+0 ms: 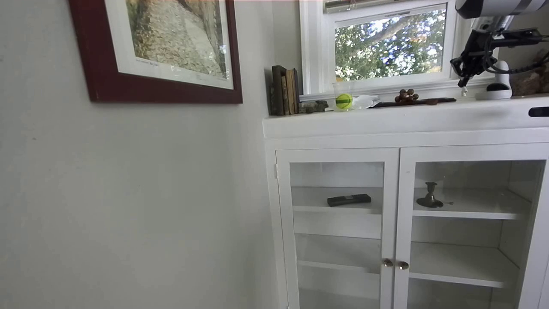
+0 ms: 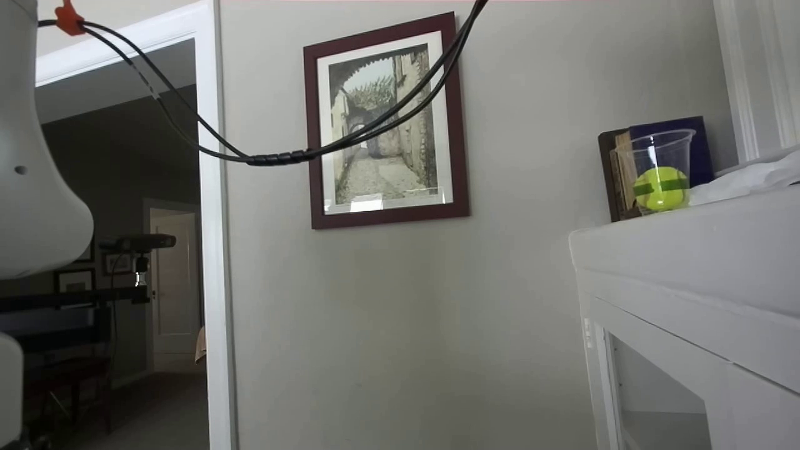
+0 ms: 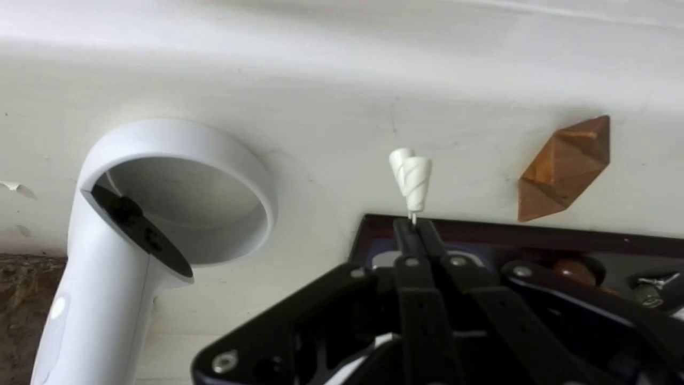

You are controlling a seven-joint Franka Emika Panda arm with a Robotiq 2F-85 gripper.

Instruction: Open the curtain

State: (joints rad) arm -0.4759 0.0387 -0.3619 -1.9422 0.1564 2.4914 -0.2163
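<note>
1. The curtain (image 1: 356,4) sat at the top of the window (image 1: 390,47) (cut by the edge of an exterior view).
2. The fingers (image 3: 407,243) were pinched together on thin cords (image 3: 414,218), two white tassels (image 3: 417,182) protruding just past them.
3. On the table (image 3: 320,160) were a white ringed device (image 3: 101,310) and a brown faceted block (image 3: 566,166).

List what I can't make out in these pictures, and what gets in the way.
Blind: in an exterior view, the top edge cuts off all but its lower end.
Cords: in the wrist view, the fingers hide all but a short stretch by the white pulls.
Tray: in the wrist view, the fingers cover part; the right edge cuts off more.
Writing under the picture: in an exterior view, too small to read.
</note>
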